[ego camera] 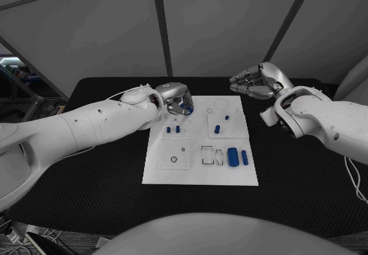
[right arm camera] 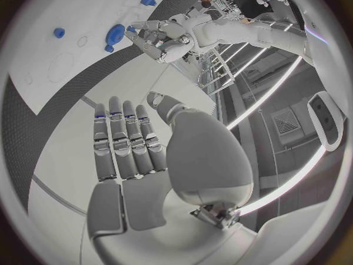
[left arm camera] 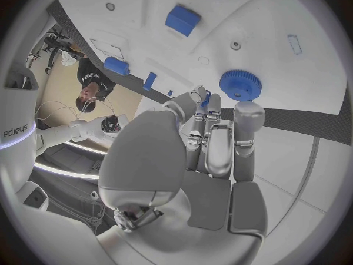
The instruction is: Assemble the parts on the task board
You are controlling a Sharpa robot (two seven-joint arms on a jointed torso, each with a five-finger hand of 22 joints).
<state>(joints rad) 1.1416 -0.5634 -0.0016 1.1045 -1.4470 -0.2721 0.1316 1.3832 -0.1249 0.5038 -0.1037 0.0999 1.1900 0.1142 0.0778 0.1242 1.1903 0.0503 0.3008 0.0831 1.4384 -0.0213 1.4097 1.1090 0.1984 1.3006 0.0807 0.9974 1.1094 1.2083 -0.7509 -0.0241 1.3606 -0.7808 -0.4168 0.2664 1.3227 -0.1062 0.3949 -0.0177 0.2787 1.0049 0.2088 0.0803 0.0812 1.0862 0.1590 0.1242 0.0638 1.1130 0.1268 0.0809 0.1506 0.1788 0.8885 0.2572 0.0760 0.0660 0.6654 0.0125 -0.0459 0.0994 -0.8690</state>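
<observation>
The white task board (ego camera: 201, 175) lies mid-table. My left hand (ego camera: 175, 98) hovers over its far left corner, fingertips beside a blue gear (ego camera: 186, 109). In the left wrist view the gear (left arm camera: 240, 85) lies just past the fingertips (left arm camera: 249, 111), and a small blue part (left arm camera: 206, 98) shows pinched between thumb and a finger. Two small blue pegs (ego camera: 173, 129), another peg (ego camera: 218, 128) and two blue cylinders (ego camera: 239, 157) lie on the board. My right hand (ego camera: 257, 81) hangs beyond the board's far right corner, holding nothing, its fingers (right arm camera: 121, 138) stretched out.
The black table (ego camera: 92, 186) spreads around the board. The board's near half has a square plate (ego camera: 175, 154) and outlined slots (ego camera: 207, 154). My left forearm (ego camera: 84, 127) crosses the table's left side, and my right forearm (ego camera: 322, 119) crosses its right.
</observation>
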